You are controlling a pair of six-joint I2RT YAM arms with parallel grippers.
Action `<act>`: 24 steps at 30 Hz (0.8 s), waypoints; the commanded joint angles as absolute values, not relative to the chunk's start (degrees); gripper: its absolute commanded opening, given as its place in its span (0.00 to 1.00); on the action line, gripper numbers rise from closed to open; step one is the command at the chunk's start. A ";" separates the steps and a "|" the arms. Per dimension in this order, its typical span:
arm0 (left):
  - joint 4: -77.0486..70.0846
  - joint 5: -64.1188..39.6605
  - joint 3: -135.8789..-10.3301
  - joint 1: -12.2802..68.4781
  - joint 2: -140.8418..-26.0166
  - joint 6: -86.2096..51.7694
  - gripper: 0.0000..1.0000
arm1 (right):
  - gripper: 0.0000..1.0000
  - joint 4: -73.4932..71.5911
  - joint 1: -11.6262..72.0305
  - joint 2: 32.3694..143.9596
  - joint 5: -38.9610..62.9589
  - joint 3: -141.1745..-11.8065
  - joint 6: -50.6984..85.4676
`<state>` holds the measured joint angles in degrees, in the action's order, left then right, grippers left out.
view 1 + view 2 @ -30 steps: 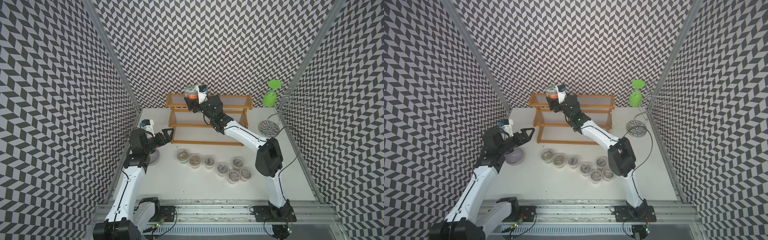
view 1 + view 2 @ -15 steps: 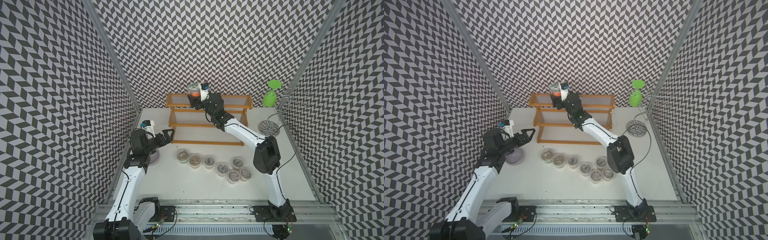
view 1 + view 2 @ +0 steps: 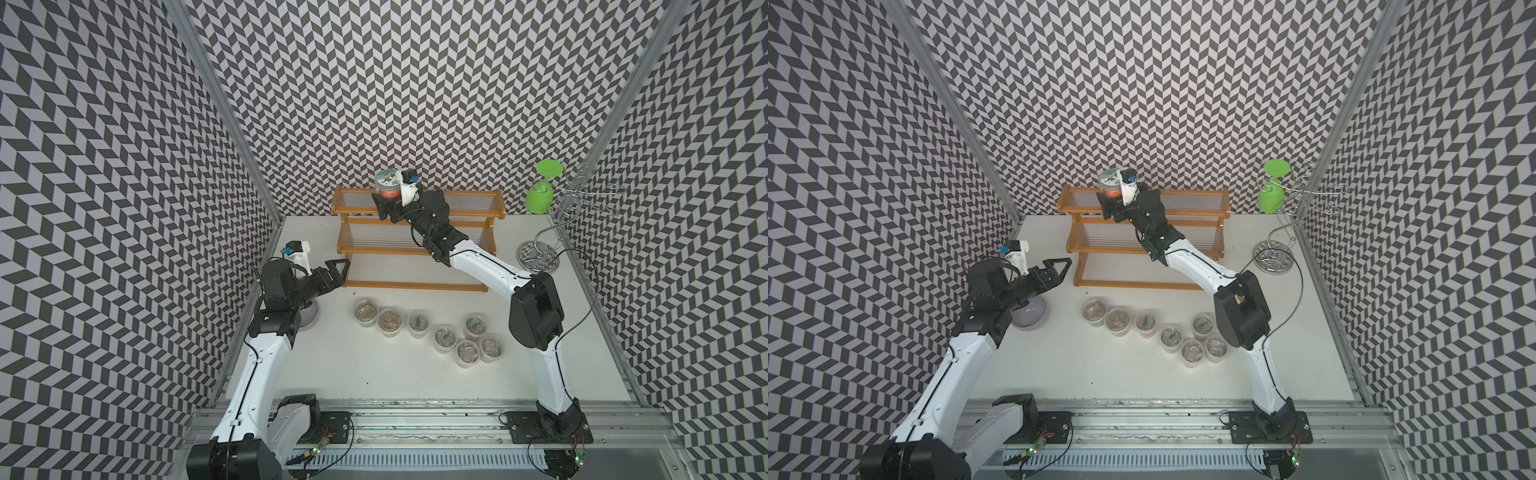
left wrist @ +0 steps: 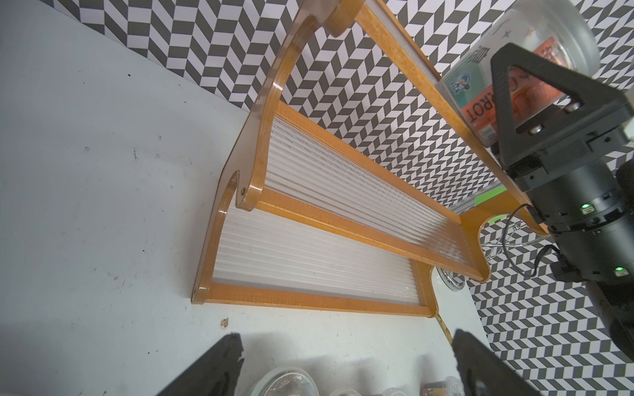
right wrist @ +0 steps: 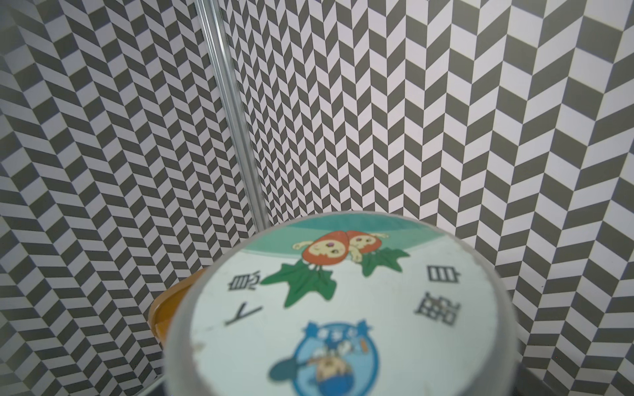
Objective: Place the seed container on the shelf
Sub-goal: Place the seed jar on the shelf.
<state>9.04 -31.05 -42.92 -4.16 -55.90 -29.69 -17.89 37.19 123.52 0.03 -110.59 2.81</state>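
Observation:
The seed container (image 3: 386, 185) (image 3: 1110, 182) is a clear jar with an orange label and a cartoon lid. It stands upright near the left end of the top tier of the shelf (image 3: 395, 250) (image 3: 1108, 250). My right gripper (image 3: 388, 204) (image 3: 1111, 204) reaches in from the front, open, with its jaws spread on either side of the jar's lower half. In the left wrist view one black finger (image 4: 502, 109) stands in front of the jar (image 4: 477, 85). The lid (image 5: 343, 308) fills the lower part of the right wrist view. My left gripper (image 3: 340, 272) (image 3: 1064, 270) (image 4: 343, 363) hovers open and empty by the shelf's (image 4: 343, 223) lower left corner.
Several small lidded clear cups (image 3: 415, 324) lie in a loose row on the table in front of the shelf. A lavender bowl (image 3: 1030, 313) sits under my left arm. At the back right is a chrome wire stand (image 3: 540, 245) with a green cup (image 3: 539, 199) hung on it.
My right gripper has shifted slightly right with the jar, which now rests on the top tier, and its jaws have spread. The left arm has not moved.

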 commanded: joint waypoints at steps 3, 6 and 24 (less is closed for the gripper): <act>7.74 -32.45 -42.72 -4.39 -55.43 -29.53 1.00 | 1.00 -18.46 36.91 118.93 0.78 -108.57 2.45; 7.56 -32.87 -42.68 -4.39 -55.61 -29.44 1.00 | 1.00 -18.54 36.94 117.55 1.27 -107.29 2.07; 7.04 -33.75 -42.74 -4.31 -56.42 -29.97 1.00 | 0.95 -16.09 36.92 117.77 3.03 -108.08 2.47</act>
<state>8.95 -32.73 -42.92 -4.16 -56.29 -29.71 -15.97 36.97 118.58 2.83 -106.43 2.48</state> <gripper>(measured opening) 0.992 0.950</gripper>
